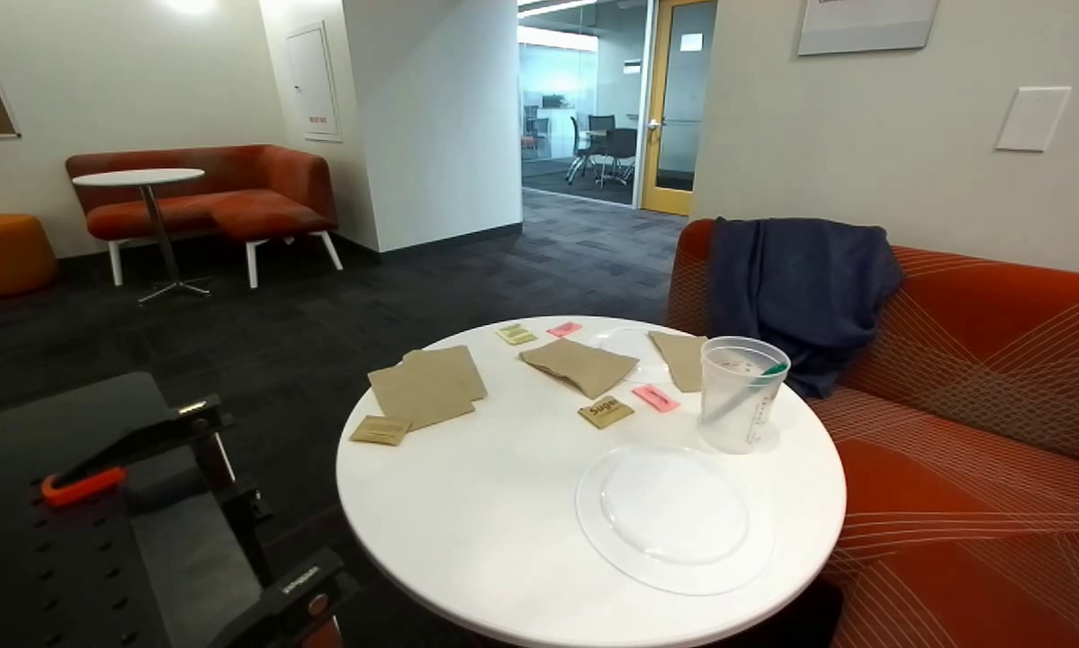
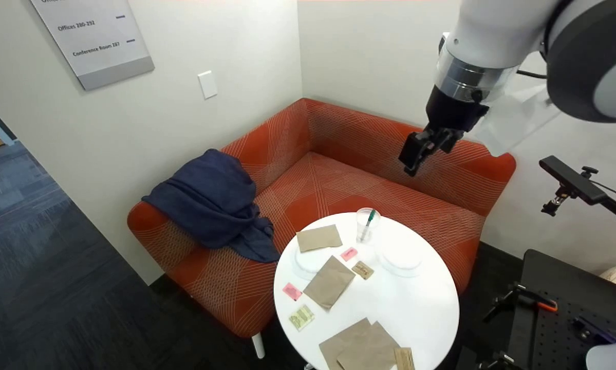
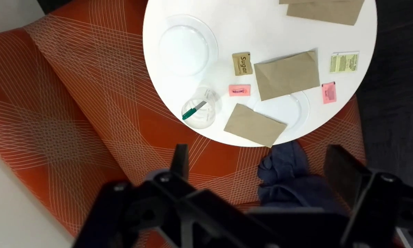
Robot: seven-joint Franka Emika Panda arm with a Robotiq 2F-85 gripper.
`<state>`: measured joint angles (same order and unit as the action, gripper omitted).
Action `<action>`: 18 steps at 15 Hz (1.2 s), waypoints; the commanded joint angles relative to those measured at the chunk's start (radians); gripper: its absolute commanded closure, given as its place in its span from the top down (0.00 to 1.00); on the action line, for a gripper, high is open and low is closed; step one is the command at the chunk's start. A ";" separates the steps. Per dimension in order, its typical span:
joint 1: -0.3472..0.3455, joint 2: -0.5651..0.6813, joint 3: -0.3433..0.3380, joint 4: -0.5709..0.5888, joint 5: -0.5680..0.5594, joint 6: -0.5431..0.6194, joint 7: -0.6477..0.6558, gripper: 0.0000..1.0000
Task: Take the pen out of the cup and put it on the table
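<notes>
White arm (image 2: 498, 36) slanting down; claw (image 3: 258, 156) high, jaws apart; pen (image 3: 194, 110) leaning in cup (image 1: 739, 421).

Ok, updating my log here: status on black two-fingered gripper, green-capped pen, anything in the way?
Black two-fingered gripper open, holding nothing. Green-capped grey pen leaning inside clear plastic cup. Nothing visible covering the cup's mouth.
</notes>
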<state>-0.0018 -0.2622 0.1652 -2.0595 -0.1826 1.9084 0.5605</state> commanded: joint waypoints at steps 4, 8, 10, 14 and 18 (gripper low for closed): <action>-0.019 0.105 -0.058 0.026 0.018 0.119 0.071 1.00; -0.027 0.152 -0.090 0.029 0.031 0.167 0.150 1.00; -0.031 0.152 -0.107 0.005 0.034 0.193 0.204 1.00; -0.038 0.190 -0.134 0.001 0.033 0.222 0.307 1.00; -0.041 0.237 -0.162 -0.005 0.030 0.292 0.392 1.00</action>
<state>-0.0344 -0.0592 0.0170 -2.0616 -0.1685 2.1390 0.8944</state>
